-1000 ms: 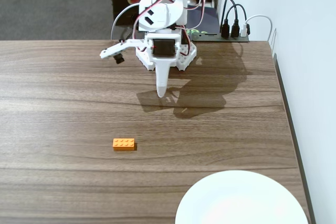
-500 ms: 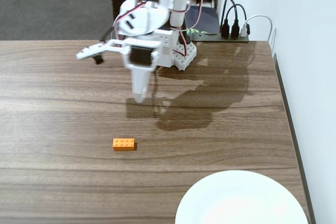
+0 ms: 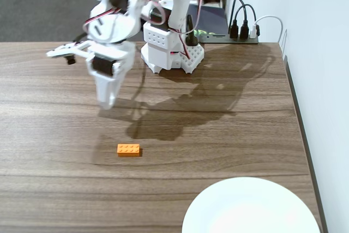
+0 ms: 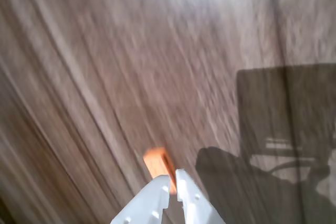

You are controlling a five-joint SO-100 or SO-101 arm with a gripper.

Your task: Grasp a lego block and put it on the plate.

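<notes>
Lego block (image 3: 128, 150): we find it lying flat on the wooden table (image 3: 229, 129), studs up, long side running left to right in the fixed view, nothing touching it. In the wrist view it shows as a blurred orange patch (image 4: 159, 162) just past the fingertips.
Plate (image 3: 251, 208): white and bare, at the lower right edge of the fixed view, well apart from the brick.
Gripper (image 3: 105, 103): it hangs above the table, up and to the left of the brick, not in contact with it. In the wrist view the two white tips (image 4: 172, 184) stand nearly together, only a thin slit between them, holding nothing.
Handling, as we judge it: light, rigid plastic that will not give under the fingers; smooth side walls may slip or let the brick swivel if pinched off-centre.
Where to take hold: we recommend closing across the two long walls at mid-length, below the studs.
Requirement: the jaws must spread before descent.
Risk: a low fingertip could push the brick along the smooth table.
</notes>
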